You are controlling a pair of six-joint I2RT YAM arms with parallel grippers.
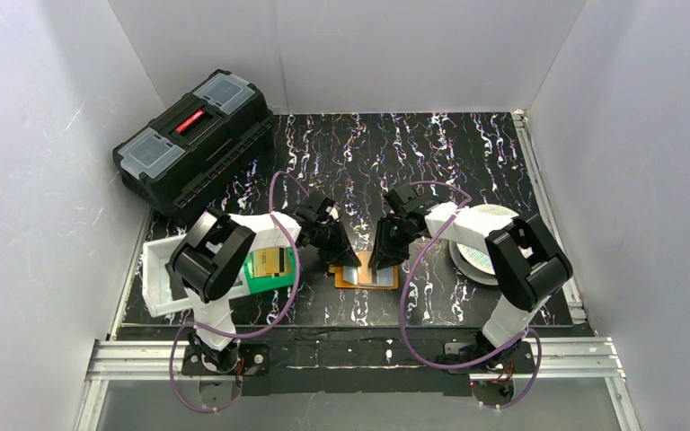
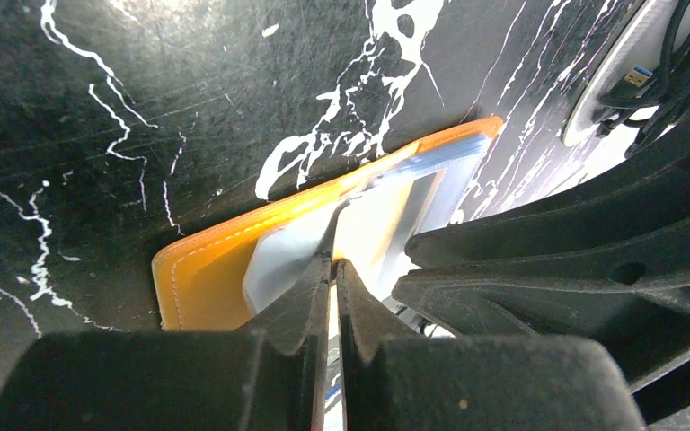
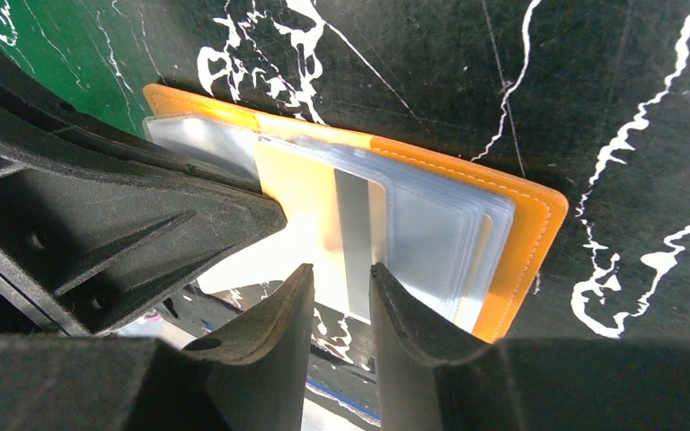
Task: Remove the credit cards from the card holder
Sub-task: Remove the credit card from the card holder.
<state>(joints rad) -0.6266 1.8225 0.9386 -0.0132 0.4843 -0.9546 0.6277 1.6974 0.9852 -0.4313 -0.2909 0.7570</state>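
Left hand (image 2: 332,267) is pinched shut, its tips pressing the clear pockets of the open card holder (image 3: 530,224), which lies near the middle of the front edge of the bench (image 1: 431,153). Right hand (image 3: 340,271) stands narrowly apart over a pale gold card (image 3: 310,206) lying on those pockets. Black, white-veined, scuffed bench top; plain white walls (image 1: 368,45) close three sides; a black toolbox (image 1: 193,144) sits at the back left corner
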